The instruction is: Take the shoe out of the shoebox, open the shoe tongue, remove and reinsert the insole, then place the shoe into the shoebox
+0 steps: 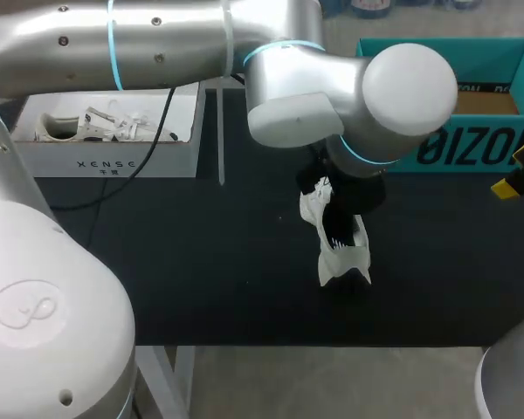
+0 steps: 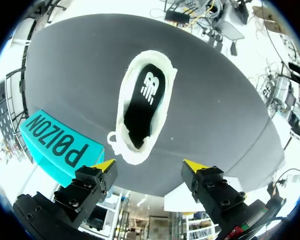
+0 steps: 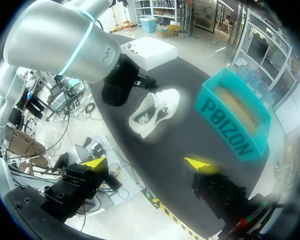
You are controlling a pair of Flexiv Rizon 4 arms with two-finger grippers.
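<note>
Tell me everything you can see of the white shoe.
The shoe is a white low-cut sneaker, apparently of smooth leather-like material. Its opening faces up, showing a dark insole with a white logo seated inside, and a small loop sticks out at one end. It rests on the black table, outside the teal box. The open left pincer hangs above it without touching; nothing else touches it.

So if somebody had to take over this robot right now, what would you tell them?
Left gripper: open, empty, over the shoe, not touching it.
Right gripper: open, empty, off at the table's right side.
The shoe lies on the table, outside the teal shoebox; the black insole sits inside it.
Done: shoe taken out.
Left: returning it to the shoebox; whether the insole step is finished cannot be told.
</note>
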